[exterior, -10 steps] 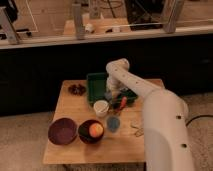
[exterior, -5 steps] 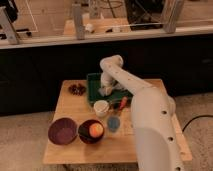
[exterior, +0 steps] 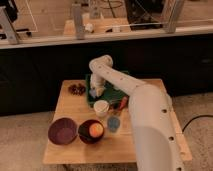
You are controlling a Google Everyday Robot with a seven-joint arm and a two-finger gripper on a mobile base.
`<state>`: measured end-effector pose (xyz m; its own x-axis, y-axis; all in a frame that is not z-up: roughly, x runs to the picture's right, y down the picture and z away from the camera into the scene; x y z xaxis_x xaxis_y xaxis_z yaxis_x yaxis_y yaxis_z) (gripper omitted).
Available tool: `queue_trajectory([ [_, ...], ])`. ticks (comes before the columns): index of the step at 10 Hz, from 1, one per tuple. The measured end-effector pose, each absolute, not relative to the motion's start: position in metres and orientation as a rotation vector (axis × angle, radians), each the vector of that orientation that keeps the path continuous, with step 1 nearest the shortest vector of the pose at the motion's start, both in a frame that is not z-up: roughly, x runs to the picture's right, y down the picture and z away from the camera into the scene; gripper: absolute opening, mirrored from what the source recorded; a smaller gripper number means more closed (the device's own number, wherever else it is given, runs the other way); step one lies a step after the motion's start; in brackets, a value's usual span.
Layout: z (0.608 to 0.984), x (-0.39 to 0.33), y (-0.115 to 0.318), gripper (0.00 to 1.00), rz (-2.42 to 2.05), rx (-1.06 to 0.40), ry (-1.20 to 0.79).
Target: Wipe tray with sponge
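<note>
One arm in view, reaching from lower right across the tabletop [exterior: 75,145] to the far side. Compared with the two preceding samples, the elbow has swung leftward and the gripper [exterior: 95,91] has travelled from the tray's right-hand area to its left end.

Gripper now sits low over the left part of the tray [exterior: 116,92], the dark green one at the back of the tabletop. Whether its fingers are parted or closed: cannot tell. A small pale patch under the gripper may be the sponge [exterior: 93,93], apparently on the tray floor; whether it is held or merely pressed I cannot confirm.

Judgement: the sideways shift across the tray reads as a wiping stroke under way, now at or near its left limit. Only part of the tray has likely been covered, so the task seems mid-course.

Nearby items look undisturbed: white cup [exterior: 101,107] just in front of the tray, blue cup [exterior: 114,123], empty purple bowl [exterior: 62,131], second bowl [exterior: 92,131] with an orange object, dark clump [exterior: 77,89] left of the tray.
</note>
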<state>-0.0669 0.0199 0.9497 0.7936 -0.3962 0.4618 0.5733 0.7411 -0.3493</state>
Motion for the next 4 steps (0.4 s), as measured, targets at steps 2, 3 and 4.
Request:
queue_trajectory([
  [2,0.946,-0.061,0.034,0.00,-0.557,-0.522,-0.369],
  [3,0.946,-0.053,0.037,0.00,-0.552,-0.533,-0.362],
  [4,0.947,-0.047,0.038,0.00,-0.548,-0.535,-0.357],
])
